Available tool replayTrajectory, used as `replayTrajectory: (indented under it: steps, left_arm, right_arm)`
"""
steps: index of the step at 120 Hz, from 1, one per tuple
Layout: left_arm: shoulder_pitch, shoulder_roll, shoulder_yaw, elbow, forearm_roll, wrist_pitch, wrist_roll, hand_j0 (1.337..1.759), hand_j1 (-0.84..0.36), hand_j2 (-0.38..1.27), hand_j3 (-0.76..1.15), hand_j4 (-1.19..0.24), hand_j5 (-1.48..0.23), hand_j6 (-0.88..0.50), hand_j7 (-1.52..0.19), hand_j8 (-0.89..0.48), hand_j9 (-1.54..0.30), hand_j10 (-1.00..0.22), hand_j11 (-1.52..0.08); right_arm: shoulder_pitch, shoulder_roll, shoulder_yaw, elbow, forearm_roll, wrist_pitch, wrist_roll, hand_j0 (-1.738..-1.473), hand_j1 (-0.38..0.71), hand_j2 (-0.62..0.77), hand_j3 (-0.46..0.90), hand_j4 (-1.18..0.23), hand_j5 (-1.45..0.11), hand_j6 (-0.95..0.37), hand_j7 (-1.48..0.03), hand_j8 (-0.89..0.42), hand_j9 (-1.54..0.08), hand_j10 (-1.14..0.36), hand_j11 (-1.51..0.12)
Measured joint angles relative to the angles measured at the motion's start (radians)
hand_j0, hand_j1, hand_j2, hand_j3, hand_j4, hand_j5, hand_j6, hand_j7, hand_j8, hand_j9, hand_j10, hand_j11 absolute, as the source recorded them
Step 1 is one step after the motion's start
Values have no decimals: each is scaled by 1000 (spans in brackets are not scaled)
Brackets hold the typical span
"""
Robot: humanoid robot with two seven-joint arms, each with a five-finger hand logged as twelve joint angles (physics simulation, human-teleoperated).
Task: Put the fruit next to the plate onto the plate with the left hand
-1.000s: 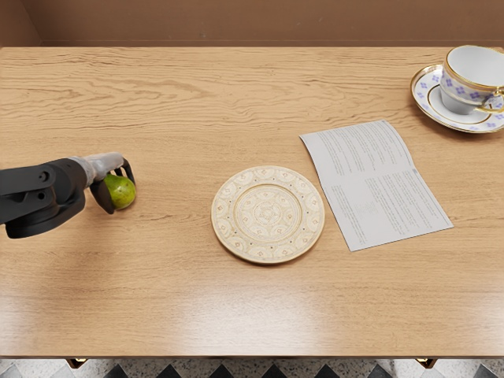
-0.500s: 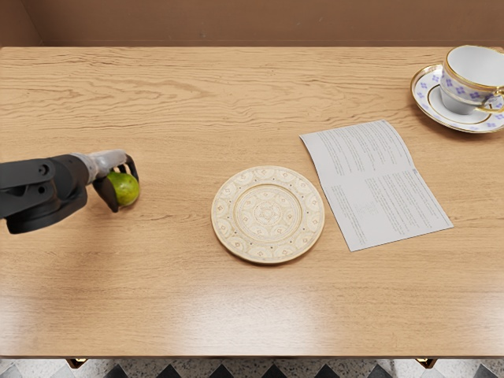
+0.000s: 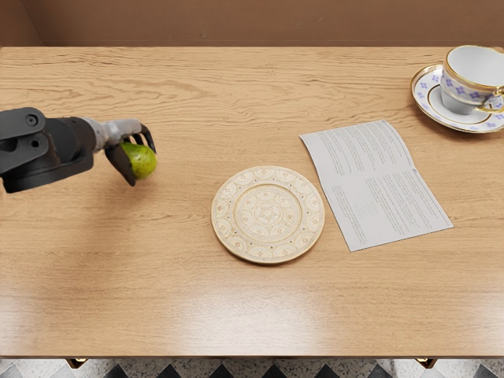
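Observation:
My left hand (image 3: 132,156) holds a small green pear-like fruit (image 3: 142,161), its dark fingers curled around it. The hand and fruit hang above the wooden table, well to the left of the plate. The cream patterned plate (image 3: 268,213) lies flat near the table's middle with nothing on it. The left arm reaches in from the left edge. No right arm shows.
A printed sheet of paper (image 3: 375,182) lies right of the plate. A white cup with gold rim (image 3: 475,75) stands on a blue-patterned saucer (image 3: 430,96) at the far right back corner.
The left hand has lifted the fruit off the table and carried it up and to the right, closer to the plate.

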Motion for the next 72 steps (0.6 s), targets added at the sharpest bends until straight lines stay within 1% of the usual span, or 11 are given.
replayTrajectory:
  steps: [20, 29, 34, 46, 72]
  left_arm:
    - [-43, -9, -7, -6, -59, -33, 0, 1653, -337, 324, 0, -315, -973, -278, -934, -319, -922, -679, -924]
    - [-59, -14, -8, -7, -78, -46, 0, 1653, -346, 344, 0, -307, -980, -272, -937, -317, -925, -681, -926]
    - [-79, -14, -9, -8, -97, -54, 0, 1653, -355, 365, 0, -297, -985, -264, -939, -313, -925, -683, -927]
    - [-108, -18, -11, -9, -143, -73, 0, 1653, -354, 342, 0, -296, -984, -261, -942, -304, -930, -685, -932]
    - [-111, -53, -48, -10, -225, -141, 0, 1653, -352, 341, 0, -295, -989, -260, -945, -305, -933, -691, -935]
  right_arm:
    - [0, 0, 0, 1, 0, 0, 0, -1658, -317, -6, 0, -27, -35, -26, -35, -27, -35, -27, -35]
    - [1, 0, -1, 1, 0, 0, 0, -1658, -317, -6, 0, -26, -35, -26, -35, -26, -35, -26, -35]
    - [1, 0, -1, 1, 0, 0, 1, -1658, -317, -6, 0, -27, -35, -26, -35, -26, -35, -26, -35]
    - [1, 0, -1, 1, 0, 0, 1, -1658, -317, -6, 0, -27, -35, -26, -35, -27, -35, -27, -35]
    - [1, 0, -2, 1, 0, 0, 1, -1658, -317, -6, 0, -27, -35, -26, -35, -27, -35, -27, -35]
